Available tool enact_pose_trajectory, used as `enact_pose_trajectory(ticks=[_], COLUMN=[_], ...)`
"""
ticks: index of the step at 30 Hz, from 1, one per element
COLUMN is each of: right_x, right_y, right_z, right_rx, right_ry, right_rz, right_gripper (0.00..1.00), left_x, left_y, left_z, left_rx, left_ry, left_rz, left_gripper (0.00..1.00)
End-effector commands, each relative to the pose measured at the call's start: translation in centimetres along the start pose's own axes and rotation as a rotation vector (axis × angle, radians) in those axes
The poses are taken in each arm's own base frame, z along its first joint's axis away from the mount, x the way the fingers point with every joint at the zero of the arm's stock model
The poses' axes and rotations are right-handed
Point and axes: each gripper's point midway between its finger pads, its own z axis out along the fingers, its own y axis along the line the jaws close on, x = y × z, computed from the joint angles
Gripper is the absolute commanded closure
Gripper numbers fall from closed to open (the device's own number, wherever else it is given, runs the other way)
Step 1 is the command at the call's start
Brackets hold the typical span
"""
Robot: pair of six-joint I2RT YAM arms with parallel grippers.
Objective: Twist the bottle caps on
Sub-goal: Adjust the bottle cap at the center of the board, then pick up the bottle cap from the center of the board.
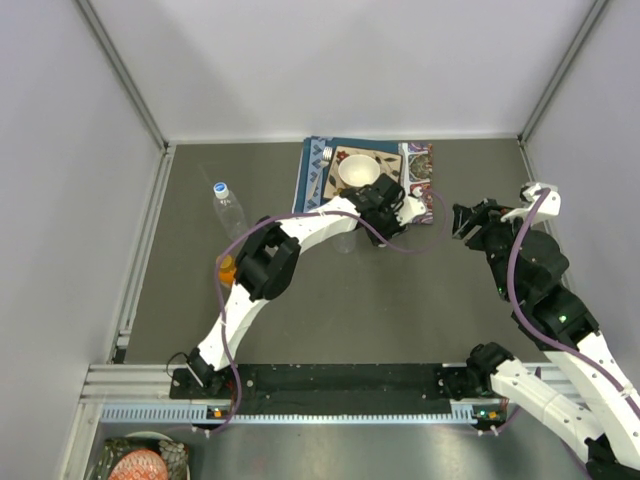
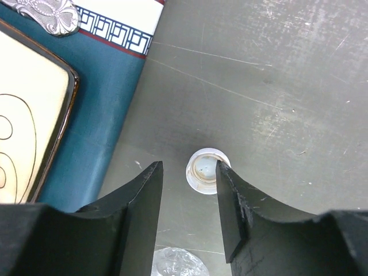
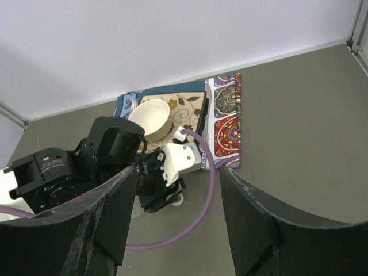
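L wrist cam: left gripper [image 2: 188,167] points down at the table [image 2: 276,86], fingers [image 2: 138,201] parted w/ a clear gap. A white cap [image 2: 204,171] lies open side up on the table betw. the tips; the R-hand finger overlaps its edge, a sliver of table shows on the other side, so it's not clamped. A bit of clear plastic [image 2: 177,264] sits low betw. the fingers, prob. a bottle mouth, can't tell for sure. The same view gives the blue mat [image 2: 109,109] edge, a cream plate [image 2: 34,109] on it and a silver handle [image 2: 49,12]. The top cam shows only a bit of that cap's edge: the left gripper [image 1: 388,215] hides the rest, just off the mat's [image 1: 318,165] near edge beside the white bowl [image 1: 358,172]. But only the top cam shows the capped clear bottle [image 1: 231,215], blue-and-white cap [image 1: 220,188] on, standing well to the L, and the orange bottle [image 1: 228,268] half behind the L arm's elbow. The right gripper [image 1: 462,222] hangs apart to the R of the mat. R wrist cam: right gripper [image 3: 179,172] fingers spread, holding nothing, aimed at the L wrist, bowl [image 3: 150,118] and a purple cable [image 3: 202,201]; no bottles visible there.
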Motion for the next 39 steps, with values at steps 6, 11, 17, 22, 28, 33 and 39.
enact_pose_trajectory(ticks=[6, 11, 17, 22, 28, 33, 39], right_x=[-1.1, -1.1, -1.0, -1.0, -1.4, -2.7, -5.4], right_y=[0.3, 0.4, 0.3, 0.2, -0.1, -0.3, 0.6], right_z=[-0.1, -0.2, -0.4, -0.6, -0.9, -1.5, -2.5], right_rx=[-0.019, -0.022, -0.027, -0.024, -0.017, -0.014, -0.076], right_ry=[-0.035, -0.035, -0.033, -0.034, -0.047, -0.082, -0.159], right_rz=[0.029, 0.034, 0.042, 0.043, 0.049, 0.056, 0.063], right_gripper=[0.4, 0.41, 0.43, 0.43, 0.43, 0.43, 0.46], left_x=[0.1, 0.1, -0.3, -1.6, -4.2, -8.8, -14.2], left_y=[-1.9, -4.3, -7.1, -8.1, -7.6, -6.5, -6.2], left_z=[0.6, -0.3, -1.8, -2.8, -4.7, -9.0, -18.3], left_rx=[0.116, 0.21, 0.298, 0.314, 0.282, 0.244, 0.208], left_ry=[-0.009, -0.002, -0.002, -0.033, -0.096, -0.217, -0.424], left_rz=[-0.013, -0.002, 0.03, 0.047, 0.065, 0.079, 0.09], left_gripper=[0.76, 0.9, 1.0, 1.0, 1.0, 1.0, 1.0])
